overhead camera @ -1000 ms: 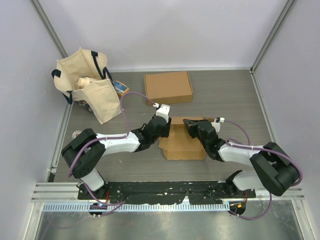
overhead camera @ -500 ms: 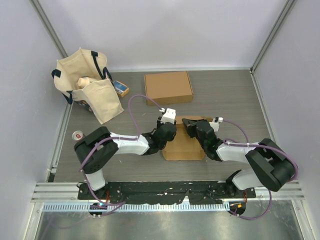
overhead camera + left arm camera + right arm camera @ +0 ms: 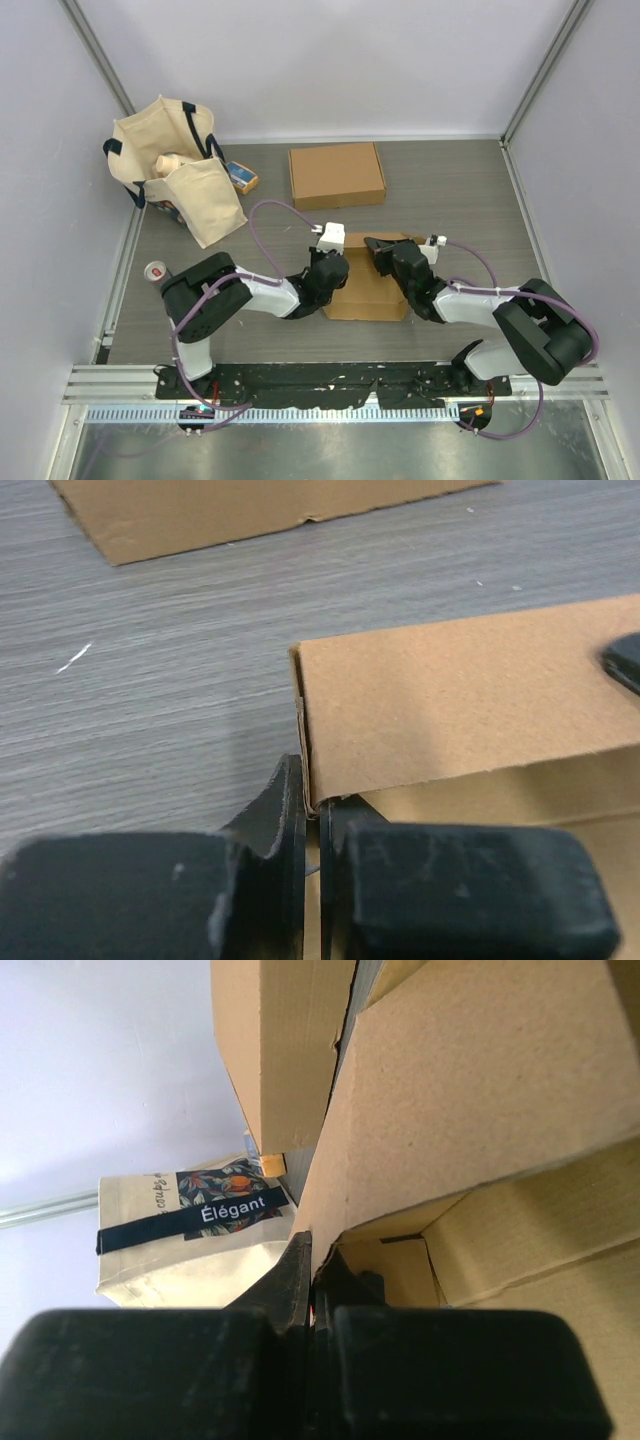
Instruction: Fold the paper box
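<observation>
Two robot arms work a brown cardboard paper box at the centre of a grey wood-grain surface, just ahead of their bases. The left end effector meets the box at its 9 o'clock edge. The left wrist view shows its fingers drawn together on the corner of an upright cardboard wall, with the thin board pinched between them. The right end effector sits at the box's 12 o'clock edge, closed tight on a raised flap whose edge runs down between its fingers, as seen from the right wrist. The box is partly formed, its inner panels open to view below that flap.

A second, flat brown cardboard box lies apart at 12 o'clock. A cream canvas tote bag with dark handles slumps at 10 o'clock, and a small blue-and-orange packet lies just beside it. The bag's dark band reads "Élégant" in the right wrist view.
</observation>
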